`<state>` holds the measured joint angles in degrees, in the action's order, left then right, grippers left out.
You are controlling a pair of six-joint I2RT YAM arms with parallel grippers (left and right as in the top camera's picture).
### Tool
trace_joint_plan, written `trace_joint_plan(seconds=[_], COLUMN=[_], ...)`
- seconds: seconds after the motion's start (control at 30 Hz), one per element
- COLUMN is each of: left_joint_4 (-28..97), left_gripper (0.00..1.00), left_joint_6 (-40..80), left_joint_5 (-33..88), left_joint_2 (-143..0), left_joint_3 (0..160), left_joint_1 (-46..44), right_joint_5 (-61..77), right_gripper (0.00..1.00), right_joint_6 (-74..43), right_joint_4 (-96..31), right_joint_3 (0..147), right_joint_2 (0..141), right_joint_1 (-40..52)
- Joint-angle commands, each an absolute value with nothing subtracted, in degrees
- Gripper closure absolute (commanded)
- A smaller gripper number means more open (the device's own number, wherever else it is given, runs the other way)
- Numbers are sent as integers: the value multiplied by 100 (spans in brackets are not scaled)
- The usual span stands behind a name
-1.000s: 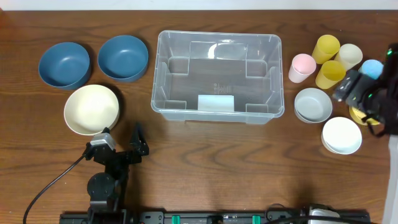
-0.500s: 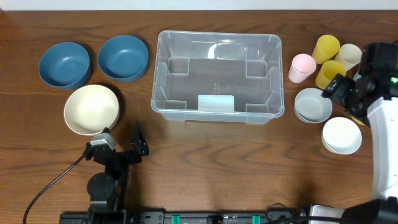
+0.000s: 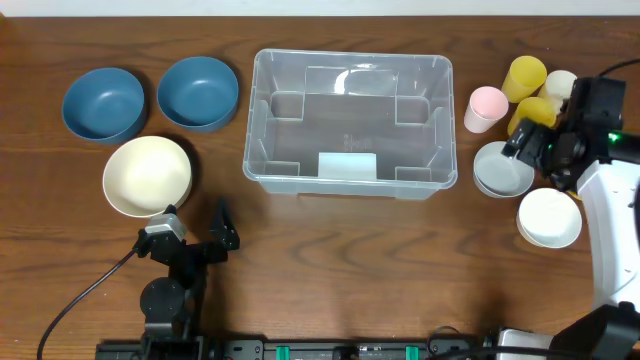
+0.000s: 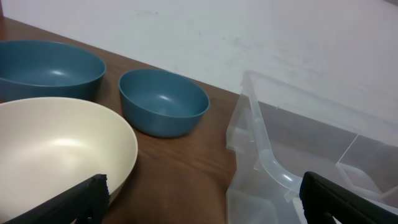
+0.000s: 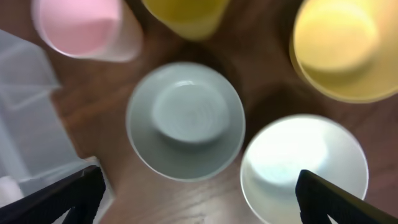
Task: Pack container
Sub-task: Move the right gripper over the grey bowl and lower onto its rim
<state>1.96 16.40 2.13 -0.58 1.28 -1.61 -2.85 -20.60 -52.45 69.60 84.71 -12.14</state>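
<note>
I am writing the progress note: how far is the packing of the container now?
Done: nothing yet; the container holds no dishes. In hand: the open right gripper hovers above the grey bowl, holding nothing. Left: everything, namely that bowl, the white bowl, the cream bowl, both blue bowls, and the cups on the right.

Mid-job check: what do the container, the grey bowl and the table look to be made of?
The container: clear glossy plastic, see-through with moulded ribs. The grey bowl: likely matte plastic, though ceramic is possible, since it has only a soft sheen. The table: wood or wood-look laminate, with visible grain.
</note>
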Motion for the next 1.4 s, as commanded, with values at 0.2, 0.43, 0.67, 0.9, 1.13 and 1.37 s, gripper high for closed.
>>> trace_joint_plan(seconds=[0.2,0.43,0.67,0.9,1.13,1.37], left_joint_4=[414,414,414,414,414,414], left_gripper=[2,2,2,2,2,2], left_joint_6=[1544,1544,1544,1544,1544,1544], left_joint_5=[45,45,45,45,45,45], left_joint_2=[-23,-23,-23,-23,-23,-23], left_joint_3=[23,23,23,23,23,23], left_joint_1=[-169,-169,-169,-169,-169,-169], right_joint_5=[-440,-86,-67,-504,-755,-897], right_gripper=[4,4,4,7,12,13], right_joint_6=[-2864,-2139,-1686,-1686,-1691,-1686], right_joint_4=[-5360,-4899,-3837,-3262,-3142,-2971], right_joint_3=[6099,5922,5902,5881,5881,5881], right_joint_2=[8438,8438,8460,8871,9638,9817], right_joint_1=[-1243,-1232,-1232,-1245,-1243,-1278])
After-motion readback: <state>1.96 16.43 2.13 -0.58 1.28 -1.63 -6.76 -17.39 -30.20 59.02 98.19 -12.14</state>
